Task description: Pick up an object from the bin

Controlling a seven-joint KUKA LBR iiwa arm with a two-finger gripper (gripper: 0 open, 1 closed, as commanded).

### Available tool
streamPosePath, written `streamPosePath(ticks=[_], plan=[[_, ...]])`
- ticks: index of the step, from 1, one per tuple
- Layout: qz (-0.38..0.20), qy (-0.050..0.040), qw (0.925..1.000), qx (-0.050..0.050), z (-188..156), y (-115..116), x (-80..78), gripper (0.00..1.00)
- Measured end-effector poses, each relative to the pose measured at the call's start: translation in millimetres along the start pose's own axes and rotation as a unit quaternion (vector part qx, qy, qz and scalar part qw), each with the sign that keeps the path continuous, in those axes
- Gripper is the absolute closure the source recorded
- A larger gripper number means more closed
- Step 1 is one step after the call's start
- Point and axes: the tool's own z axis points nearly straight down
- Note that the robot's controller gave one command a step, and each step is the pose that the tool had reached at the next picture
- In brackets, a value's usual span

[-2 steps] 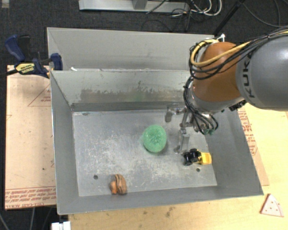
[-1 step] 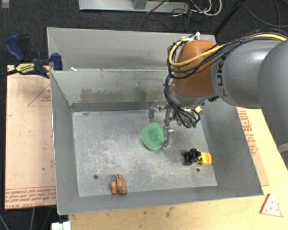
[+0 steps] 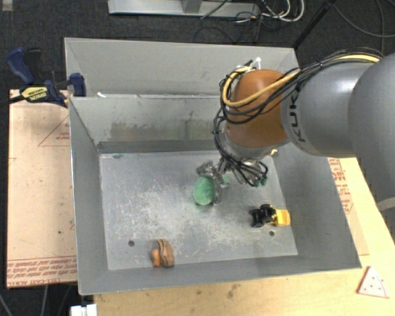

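Camera view: the arm reaches in from the right, its orange-covered wrist bent down over the middle of the grey bin (image 3: 85,176). Its claw (image 3: 214,178) touches a green rounded lump (image 3: 203,193) lying just beside its tip. I cannot tell whether the claw is apart or clamped. A yellow-and-black toy (image 3: 270,216) lies near the claw's other side.

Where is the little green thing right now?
The green lump lies in the middle of the bin, just left of the gripper in the camera view; a yellow-and-black toy sits to its right, a brown thing nearer the front-left.
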Motion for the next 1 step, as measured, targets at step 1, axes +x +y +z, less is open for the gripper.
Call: streamPosePath(ticks=[1], plan=[[0.000, 0.0000, 1.0000, 0.000, 0.0, 0.0, 0.0, 1.00]])
